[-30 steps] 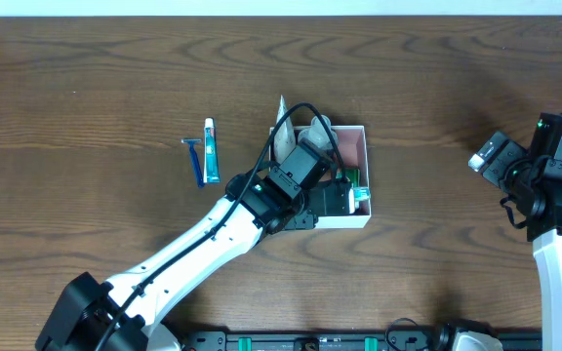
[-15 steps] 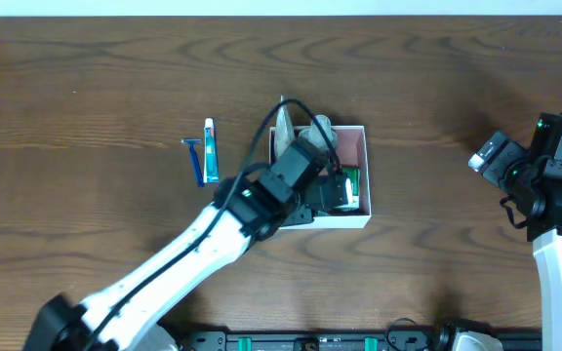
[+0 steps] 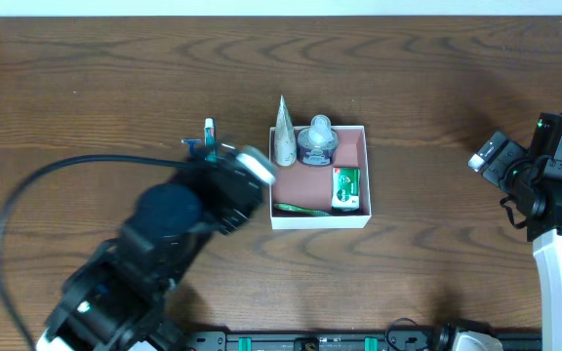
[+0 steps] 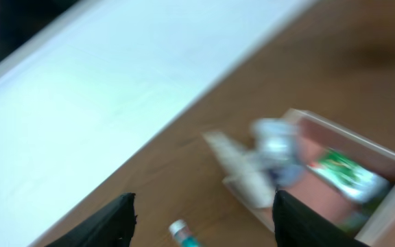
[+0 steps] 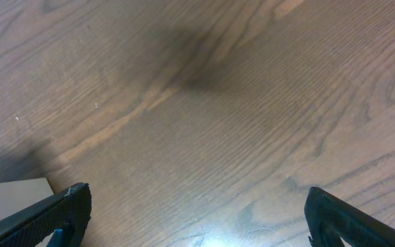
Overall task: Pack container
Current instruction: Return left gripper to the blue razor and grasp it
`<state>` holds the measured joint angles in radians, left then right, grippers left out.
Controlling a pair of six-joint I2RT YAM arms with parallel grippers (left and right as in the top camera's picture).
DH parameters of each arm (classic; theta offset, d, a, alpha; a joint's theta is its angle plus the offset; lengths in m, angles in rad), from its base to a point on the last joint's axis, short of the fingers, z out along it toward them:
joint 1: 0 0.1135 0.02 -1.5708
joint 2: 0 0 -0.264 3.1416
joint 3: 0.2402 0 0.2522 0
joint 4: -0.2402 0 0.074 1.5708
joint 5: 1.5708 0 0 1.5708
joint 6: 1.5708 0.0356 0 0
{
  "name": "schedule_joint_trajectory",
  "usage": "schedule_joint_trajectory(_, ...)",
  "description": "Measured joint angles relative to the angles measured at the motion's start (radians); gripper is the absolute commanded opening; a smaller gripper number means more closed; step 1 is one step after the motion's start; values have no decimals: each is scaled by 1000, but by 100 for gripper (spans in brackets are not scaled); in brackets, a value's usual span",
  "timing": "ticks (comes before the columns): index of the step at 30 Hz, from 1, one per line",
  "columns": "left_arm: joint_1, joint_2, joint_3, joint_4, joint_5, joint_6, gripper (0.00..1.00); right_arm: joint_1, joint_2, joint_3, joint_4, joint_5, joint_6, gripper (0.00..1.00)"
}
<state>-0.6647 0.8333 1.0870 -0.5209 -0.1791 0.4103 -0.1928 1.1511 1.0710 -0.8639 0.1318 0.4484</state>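
The container (image 3: pixel 320 222) is a square white-walled box with a pinkish floor at the table's middle. In it are a white cone-shaped tube (image 3: pixel 283 144), a clear round bottle (image 3: pixel 318 142), a green packet (image 3: pixel 345 188) and a thin green item (image 3: pixel 301 208). My left arm (image 3: pixel 198 195) is blurred, left of the box. My left gripper (image 4: pixel 204 223) is open and empty above the toothpaste tube (image 4: pixel 182 231), with the container (image 4: pixel 317 180) to its right. The toothpaste (image 3: pixel 209 127) and a blue razor (image 3: pixel 191 144) lie left of the box. My right gripper (image 5: pixel 208 216) is open and empty over bare wood.
My right arm (image 3: pixel 554 185) stands at the table's right edge, well away from the box. A corner of the container (image 5: pixel 12 195) shows at the left of the right wrist view. A pale wall runs behind the table's far edge (image 4: pixel 115 89).
My left arm has pulled out of the container and swung left and back, fast enough to blur. The box's contents now show uncovered. The right arm has not moved.
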Motion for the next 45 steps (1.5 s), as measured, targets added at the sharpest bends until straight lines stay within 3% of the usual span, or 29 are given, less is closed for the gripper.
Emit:
schedule_joint_trajectory(8,305,138,3,60,-138,-183,79,0,0,0,0,0,0,99)
schedule_joint_trajectory(17,551,556,3,80,85,-433,79,0,0,0,0,0,0,99)
schedule_joint_trajectory(19,575,618,2,76,154,-470,80,0,0,0,0,0,0,99)
schedule_joint_trajectory(22,593,684,3,76,240,-502,100,0,0,0,0,0,0,99)
schedule_joint_trajectory(27,598,724,2,57,310,-534,99,0,0,0,0,0,0,99)
schedule_joint_trajectory(39,664,834,-2,-8,274,-696,98,0,0,0,0,0,0,99)
schedule_joint_trajectory(45,668,915,-4,-11,272,-728,89,0,0,0,0,0,0,99)
